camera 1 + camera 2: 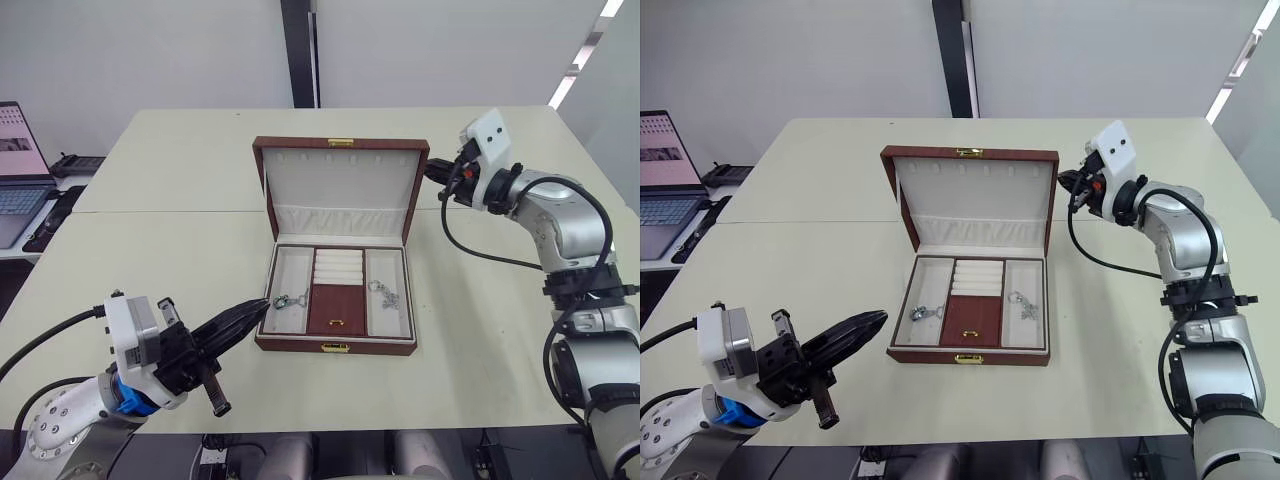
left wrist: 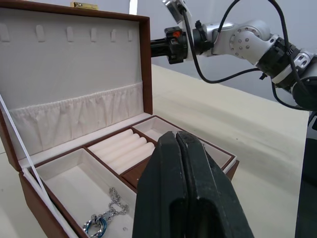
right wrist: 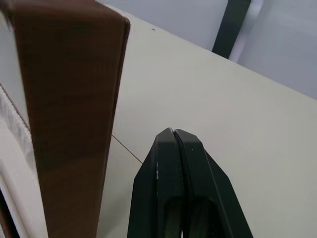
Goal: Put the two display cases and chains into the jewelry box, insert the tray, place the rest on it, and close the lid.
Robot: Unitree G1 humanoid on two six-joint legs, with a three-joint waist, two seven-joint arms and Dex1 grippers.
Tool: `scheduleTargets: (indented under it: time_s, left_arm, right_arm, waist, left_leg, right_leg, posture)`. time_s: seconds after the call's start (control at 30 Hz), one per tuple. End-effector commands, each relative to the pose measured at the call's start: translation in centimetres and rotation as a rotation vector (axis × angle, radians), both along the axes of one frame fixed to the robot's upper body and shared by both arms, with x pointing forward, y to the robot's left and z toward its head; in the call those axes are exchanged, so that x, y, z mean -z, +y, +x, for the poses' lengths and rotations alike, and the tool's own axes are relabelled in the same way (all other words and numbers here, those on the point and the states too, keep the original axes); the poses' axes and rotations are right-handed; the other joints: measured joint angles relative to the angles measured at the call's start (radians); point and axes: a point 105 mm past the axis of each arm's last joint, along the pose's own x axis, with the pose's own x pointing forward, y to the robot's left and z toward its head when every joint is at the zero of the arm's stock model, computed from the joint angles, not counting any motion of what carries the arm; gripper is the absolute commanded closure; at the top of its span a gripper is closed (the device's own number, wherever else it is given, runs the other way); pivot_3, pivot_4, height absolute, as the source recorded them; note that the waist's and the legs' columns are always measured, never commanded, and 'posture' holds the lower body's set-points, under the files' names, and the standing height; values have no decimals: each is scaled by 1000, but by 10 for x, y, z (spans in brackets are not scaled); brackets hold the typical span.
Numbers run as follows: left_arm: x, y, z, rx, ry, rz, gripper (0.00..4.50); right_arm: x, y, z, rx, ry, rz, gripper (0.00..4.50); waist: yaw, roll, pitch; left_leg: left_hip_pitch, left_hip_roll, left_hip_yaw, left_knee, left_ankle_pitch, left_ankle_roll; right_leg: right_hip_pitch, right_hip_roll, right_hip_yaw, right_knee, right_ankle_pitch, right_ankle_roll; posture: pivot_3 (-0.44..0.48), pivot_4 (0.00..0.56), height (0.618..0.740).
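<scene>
The jewelry box [image 1: 335,345] sits near the middle of the pale bench [image 1: 180,250], its long axis running left to right and its gold front clasp facing the robot. The lid [image 1: 340,185] stands open, tilted back away from the robot, its cream lining with hook row and gathered pocket facing forward. The tray [image 1: 338,292] lies seated in the box with the same long axis, the ring rolls toward the lid and the brown centre panel with its gold pull toward the clasp. One silver trinket [image 1: 288,300] lies in the tray's left compartment, the other trinket [image 1: 383,292] in the right compartment. The left pincer [image 1: 252,313] has its fingers pressed shut on nothing, pointing across the box from near its front left corner, the tips raised above it. The right pincer [image 1: 432,168] is also shut and empty, pointing at the lid's right edge near its top, very close to it; contact cannot be told. The left wrist view shows the left trinket's ring and short chain up close, with the right arm reaching behind the lid's far side. The right wrist view shows the lid's wood-look side edge [image 3: 69,109] beside the closed fingers [image 3: 163,198]. A laptop [image 1: 18,180] stands on another table at far left.
</scene>
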Motion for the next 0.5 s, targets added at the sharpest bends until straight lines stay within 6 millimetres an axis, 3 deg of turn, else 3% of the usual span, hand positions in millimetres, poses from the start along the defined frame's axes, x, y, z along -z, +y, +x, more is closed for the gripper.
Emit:
scheduleTargets:
  time_s: [0.03,0.5]
  left_arm:
    - [-8,-4,-4,4,-42,-9,4500]
    - [-11,9,2,-26,-29,13,4500]
  right_arm:
    - [-25,6,-6,-77,-83,53,4477]
    - [-25,15,-28,-223,-90,55,4477]
  waist:
    - [0,0,0]
    - [-1,1,1]
  left_leg:
    - [0,0,0,0,0,0]
    - [0,0,0,0,0,0]
  right_leg:
    - [0,0,0,0,0,0]
    - [-1,1,0,0,0,0]
  posture:
    - [0,150,740]
    - [0,150,740]
